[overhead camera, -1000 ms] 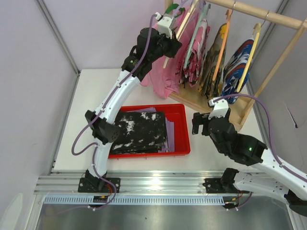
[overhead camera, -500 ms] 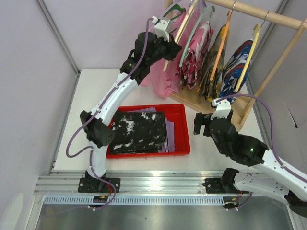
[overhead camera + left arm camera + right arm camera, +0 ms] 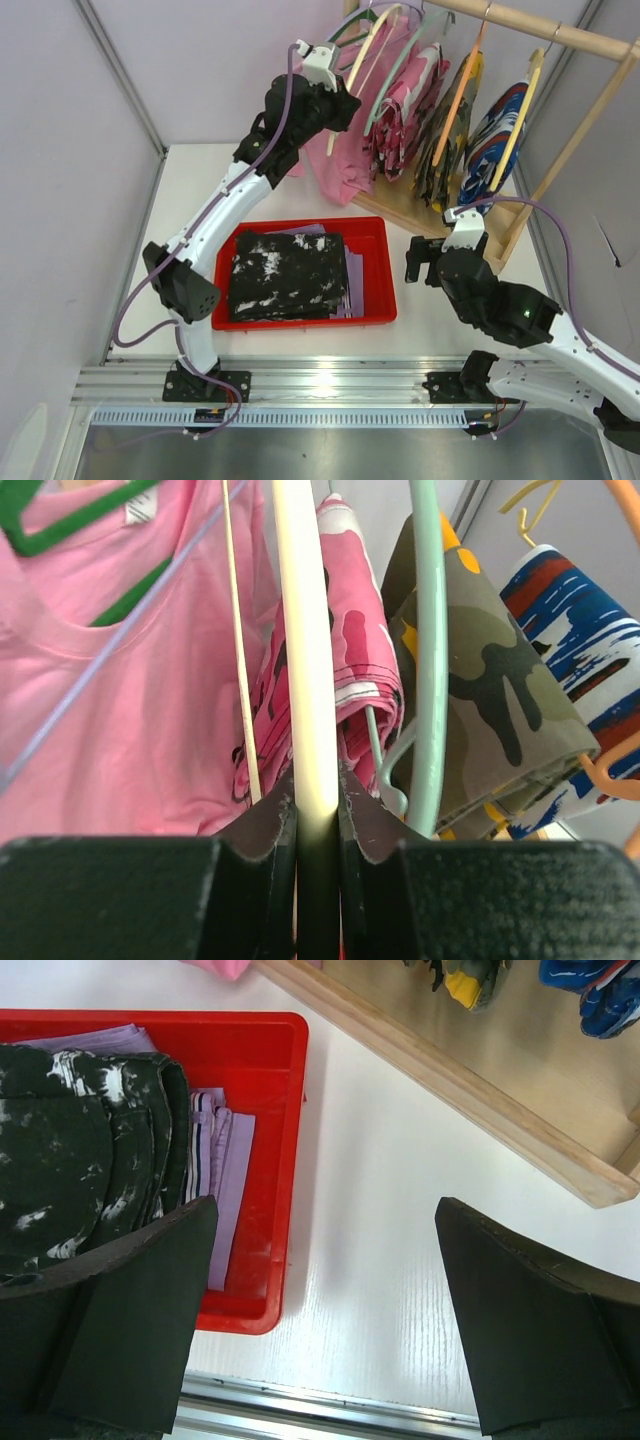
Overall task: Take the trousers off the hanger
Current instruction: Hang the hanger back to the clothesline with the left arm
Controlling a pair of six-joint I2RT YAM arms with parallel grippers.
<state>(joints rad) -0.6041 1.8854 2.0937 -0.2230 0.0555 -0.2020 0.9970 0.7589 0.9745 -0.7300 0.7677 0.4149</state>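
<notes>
The black white-speckled trousers (image 3: pixel 285 275) lie folded in the red tray (image 3: pixel 385 270), on top of the pale lavender trousers (image 3: pixel 352 285). Both also show in the right wrist view, black (image 3: pixel 80 1160) and lavender (image 3: pixel 225 1180). My left gripper (image 3: pixel 343 103) is raised at the clothes rack and shut on a bare cream hanger (image 3: pixel 305 630), which runs up between its fingers (image 3: pixel 318 790). My right gripper (image 3: pixel 325 1220) is open and empty, well above the white table just right of the tray (image 3: pixel 285 1160), and also shows from above (image 3: pixel 422 262).
A wooden rack (image 3: pixel 560 35) with a wooden base (image 3: pixel 400 210) stands at the back right. On it hang a pink shirt (image 3: pixel 345 160), a pink camouflage garment (image 3: pixel 350 650), an olive camouflage garment (image 3: pixel 490 700) and a blue-red-white garment (image 3: pixel 500 120). A mint hanger (image 3: pixel 430 630) is beside the cream one.
My left arm has drawn back to the left, tilting the cream hanger with it. My right gripper has hardly moved.
</notes>
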